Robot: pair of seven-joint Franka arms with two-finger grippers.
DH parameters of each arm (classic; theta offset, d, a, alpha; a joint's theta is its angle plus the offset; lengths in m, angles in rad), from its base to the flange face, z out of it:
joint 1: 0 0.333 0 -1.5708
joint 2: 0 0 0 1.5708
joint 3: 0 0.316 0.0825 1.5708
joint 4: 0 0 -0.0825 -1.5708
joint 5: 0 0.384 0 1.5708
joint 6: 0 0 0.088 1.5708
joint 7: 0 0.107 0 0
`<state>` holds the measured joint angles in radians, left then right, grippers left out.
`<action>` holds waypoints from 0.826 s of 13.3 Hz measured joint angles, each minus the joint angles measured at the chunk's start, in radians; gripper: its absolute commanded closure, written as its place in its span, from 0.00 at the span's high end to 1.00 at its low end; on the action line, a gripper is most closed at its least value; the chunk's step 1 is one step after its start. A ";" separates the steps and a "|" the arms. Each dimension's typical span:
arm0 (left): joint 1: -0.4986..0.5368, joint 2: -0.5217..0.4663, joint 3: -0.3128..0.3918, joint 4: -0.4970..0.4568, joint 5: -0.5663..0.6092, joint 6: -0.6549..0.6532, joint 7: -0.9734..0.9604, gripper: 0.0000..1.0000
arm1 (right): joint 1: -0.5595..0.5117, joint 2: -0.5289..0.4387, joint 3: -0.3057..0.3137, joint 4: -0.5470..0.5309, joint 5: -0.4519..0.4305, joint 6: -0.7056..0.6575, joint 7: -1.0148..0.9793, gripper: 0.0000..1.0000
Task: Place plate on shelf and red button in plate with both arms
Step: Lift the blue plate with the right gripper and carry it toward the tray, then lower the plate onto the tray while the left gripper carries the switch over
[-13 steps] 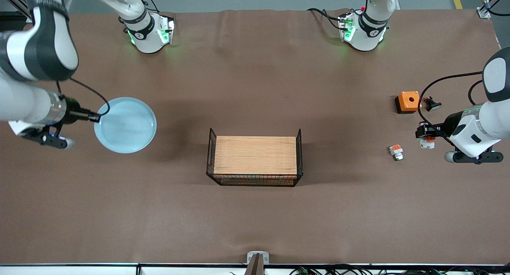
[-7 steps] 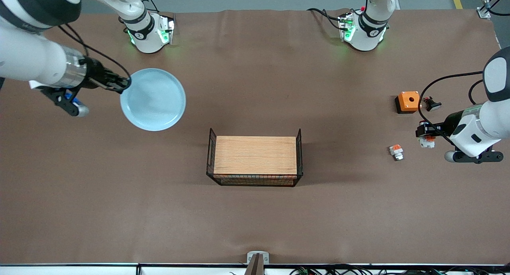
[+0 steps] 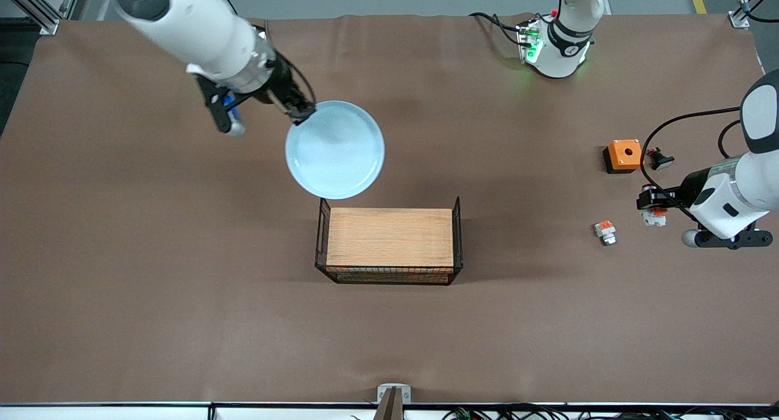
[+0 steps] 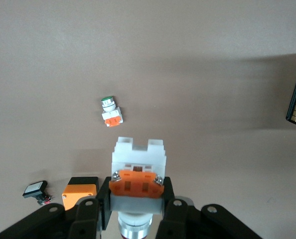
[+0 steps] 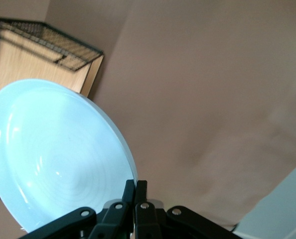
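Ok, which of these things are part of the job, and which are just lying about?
In the job: plate, pinched at its rim by the right gripper; red button, held in the left gripper; wire-sided wooden rack.

Lying about: look-alike switch piece, orange box, small black part.

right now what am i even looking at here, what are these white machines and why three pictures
These are two robot arms at a brown table. The big picture comes from a high camera facing them; the other two come from cameras on each arm's wrist.

The right gripper is shut on the rim of a pale blue plate, holding it high in the air near a wire basket with a wooden floor. The left gripper is shut on the red button. On the table nearby lie a look-alike switch piece, an orange box and a small black part.
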<state>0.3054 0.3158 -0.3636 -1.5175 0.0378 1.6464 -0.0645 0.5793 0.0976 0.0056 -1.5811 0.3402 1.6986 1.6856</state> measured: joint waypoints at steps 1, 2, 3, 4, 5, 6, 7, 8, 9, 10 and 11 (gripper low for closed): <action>0.000 0.000 0.000 0.001 0.000 0.000 0.000 0.00 | 0.019 0.009 -0.001 -0.001 0.000 0.033 0.045 0.00; 0.001 0.000 0.000 0.002 0.000 0.000 0.000 0.00 | 0.032 0.023 -0.002 -0.001 0.000 0.065 0.080 0.00; 0.001 0.000 0.000 0.002 0.000 0.000 0.000 0.00 | 0.045 0.041 -0.002 -0.002 0.000 0.098 0.113 0.00; 0.001 0.000 0.000 0.002 0.000 0.000 0.000 0.00 | 0.059 0.060 -0.003 -0.002 -0.003 0.132 0.145 0.00; 0.001 0.000 0.000 0.002 0.000 0.000 0.000 0.00 | 0.073 0.082 -0.003 -0.002 -0.006 0.171 0.183 0.00; 0.001 0.000 0.000 0.002 0.000 0.000 0.000 0.00 | 0.084 0.104 -0.003 -0.003 -0.007 0.211 0.220 0.00; 0.001 0.000 0.000 0.002 0.000 0.000 0.000 0.00 | 0.091 0.125 -0.004 -0.003 -0.007 0.246 0.247 0.00; 0.001 0.000 0.000 0.002 0.000 0.000 0.000 0.00 | 0.100 0.144 -0.004 -0.003 -0.008 0.274 0.264 0.00; 0.000 0.000 0.000 0.002 0.000 0.000 0.000 0.00 | 0.113 0.163 -0.005 -0.003 -0.018 0.296 0.278 0.00; 0.000 0.000 0.000 0.003 0.000 0.000 0.000 0.00 | 0.129 0.180 -0.005 -0.003 -0.048 0.314 0.295 0.00; 0.000 0.000 0.000 0.003 0.000 0.000 0.000 0.00 | 0.144 0.198 -0.005 -0.003 -0.082 0.334 0.315 0.00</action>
<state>0.3058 0.3157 -0.3636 -1.5150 0.0378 1.6459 -0.0645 0.7235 0.2951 0.0008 -1.5846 0.2579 2.0324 2.0002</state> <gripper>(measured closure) 0.586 0.974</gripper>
